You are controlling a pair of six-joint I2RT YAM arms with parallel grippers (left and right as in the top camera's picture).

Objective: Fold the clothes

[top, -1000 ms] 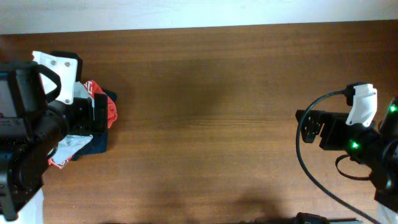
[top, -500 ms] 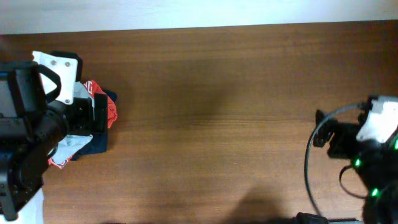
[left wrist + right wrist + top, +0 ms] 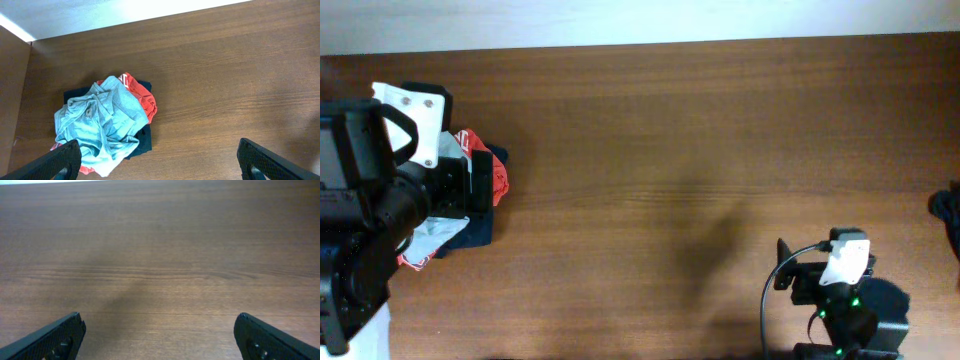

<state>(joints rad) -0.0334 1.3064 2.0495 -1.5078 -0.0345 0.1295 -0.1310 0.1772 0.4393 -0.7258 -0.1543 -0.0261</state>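
The left gripper [image 3: 160, 167] is hanging above the brown wooden table [image 3: 235, 70] with its two dark fingers spread wide and gripping nothing. The clothes [image 3: 107, 125] are lying in a crumpled heap just ahead of its left finger: a pale grey-teal T-shirt [image 3: 97, 125] is sitting on top, a red shirt [image 3: 145, 100] is peeking out at the far side, and a dark navy garment [image 3: 144, 142] is showing underneath. The right gripper [image 3: 160, 342] is likewise standing wide open and empty, facing the wood grain of the table, well apart from the heap.
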